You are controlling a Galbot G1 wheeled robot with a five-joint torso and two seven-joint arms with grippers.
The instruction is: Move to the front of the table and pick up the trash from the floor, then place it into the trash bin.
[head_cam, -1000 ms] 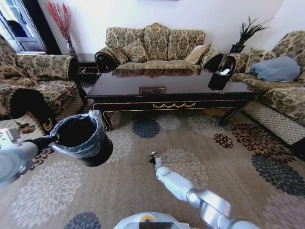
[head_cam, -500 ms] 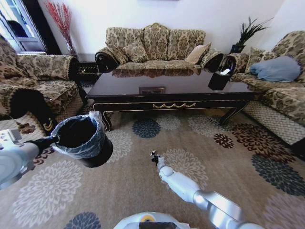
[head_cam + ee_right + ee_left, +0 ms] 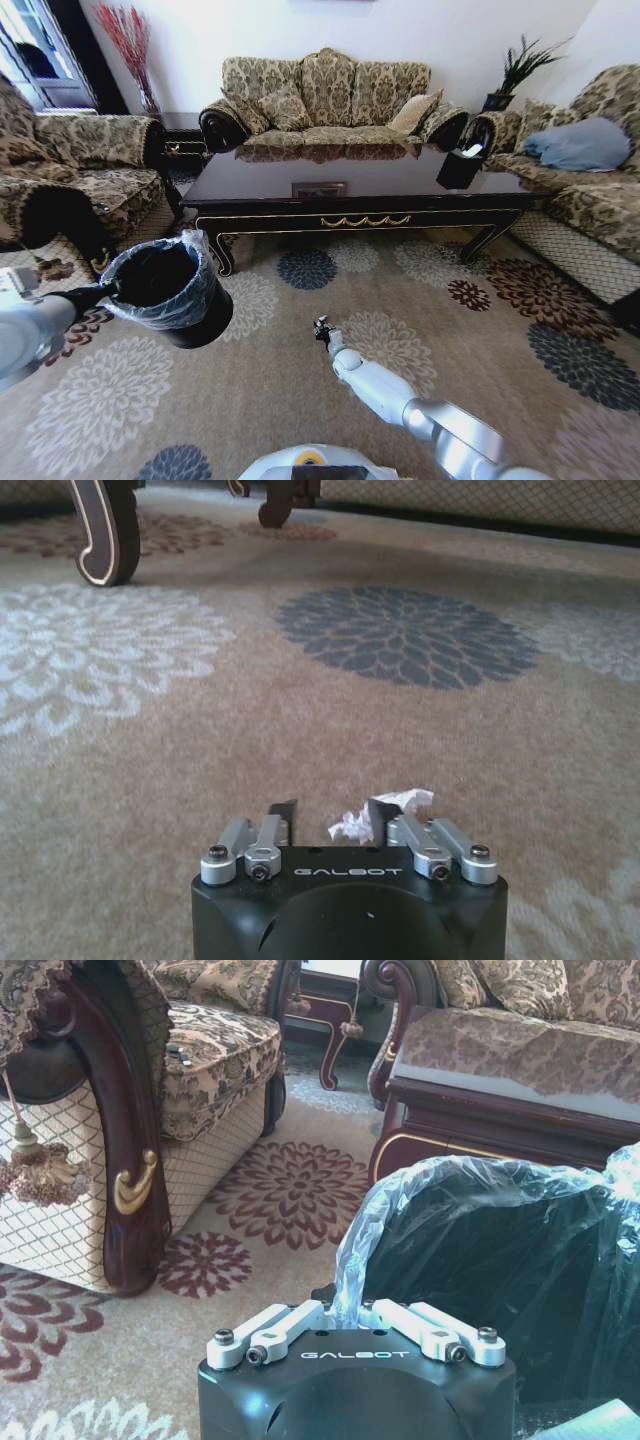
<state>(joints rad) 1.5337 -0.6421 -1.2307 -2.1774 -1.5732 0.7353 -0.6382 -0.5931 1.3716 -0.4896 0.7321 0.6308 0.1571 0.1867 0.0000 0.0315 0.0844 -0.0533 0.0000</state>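
The desk [image 3: 350, 185] stands across the room ahead, long side facing the robot, its dark top carrying a black container [image 3: 460, 168] near its right end. Sofas surround it on three sides, and a flowered carpet [image 3: 300, 390] covers the floor in front.

The left gripper [image 3: 112, 290] holds the trash bin [image 3: 170, 290] by its rim, off to the left of the desk's front. In the left wrist view its fingers [image 3: 300, 1315] are closed on the bag-lined edge of the bin [image 3: 480, 1250], which tilts a little, its mouth turned up and toward the robot. A sofa arm [image 3: 120, 1160] stands close behind it.

The right gripper [image 3: 321, 330] reaches low to the carpet in front of the desk. Its fingers [image 3: 283, 813] stand apart, and a crumpled white tissue [image 3: 375, 815] lies on the carpet between them, close to one finger; whether it is touched cannot be told. The tissue is a shapeless wad with no clear long axis. A curved desk leg [image 3: 105, 530] stands well beyond it.
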